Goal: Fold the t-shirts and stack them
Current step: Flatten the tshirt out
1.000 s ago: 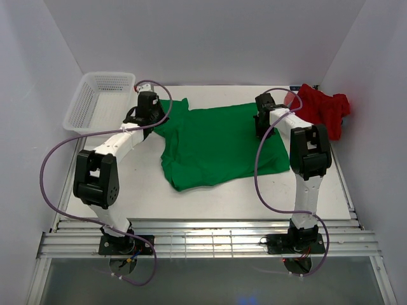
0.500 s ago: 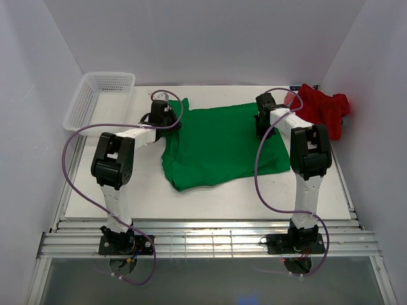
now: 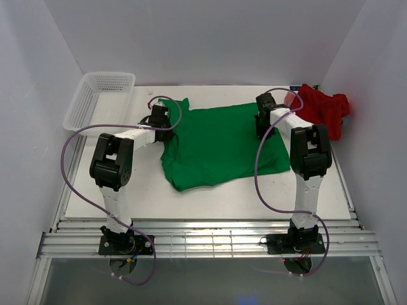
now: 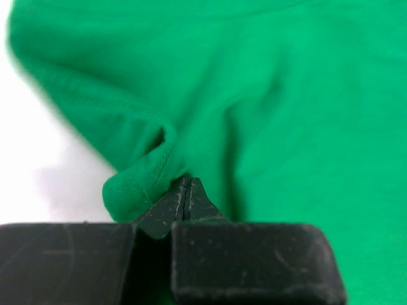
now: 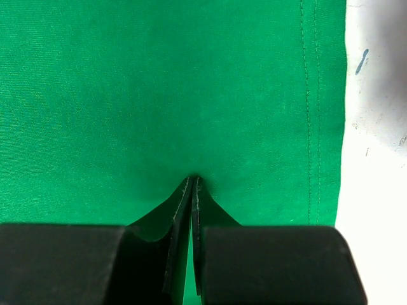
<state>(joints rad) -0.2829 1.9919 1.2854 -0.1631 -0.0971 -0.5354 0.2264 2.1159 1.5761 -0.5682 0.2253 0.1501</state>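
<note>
Left gripper (image 3: 166, 122) a second ago close by the white mesh basket (image 3: 102, 95), now further right and nearer, at the sleeve of the green t-shirt (image 3: 219, 143). Left elbow drawn in and raised with it. Sleeve tucked closer to the shirt's body than before. Right arm unchanged.

Basket at the far left corner, apart from the shirt and from the left arm. Red t-shirt (image 3: 324, 108) crumpled in a heap at the far right corner, against the right wall, just beyond the right wrist. Purple cable (image 3: 67, 152) looping out from the left arm over the table's left side. A second cable hanging beside the right arm, crossing the shirt's right edge.

Left arm bent sharply, upper link upright, forearm reaching across low toward the sleeve. In the left wrist view, jaws pressed together on a bunched roll of green hem at their tips. Right arm upright over the shirt's right border, forearm reaching away from the base. Right gripper (image 3: 262, 124) pointing down into the cloth near the far right edge, jaws closed, tips against flat green fabric.

Green t-shirt spread mostly flat and slightly askew in the middle of the white table (image 3: 127, 190). Plain white walls on three sides. Aluminium rail (image 3: 210, 241) along the near edge, both bases bolted there.
</note>
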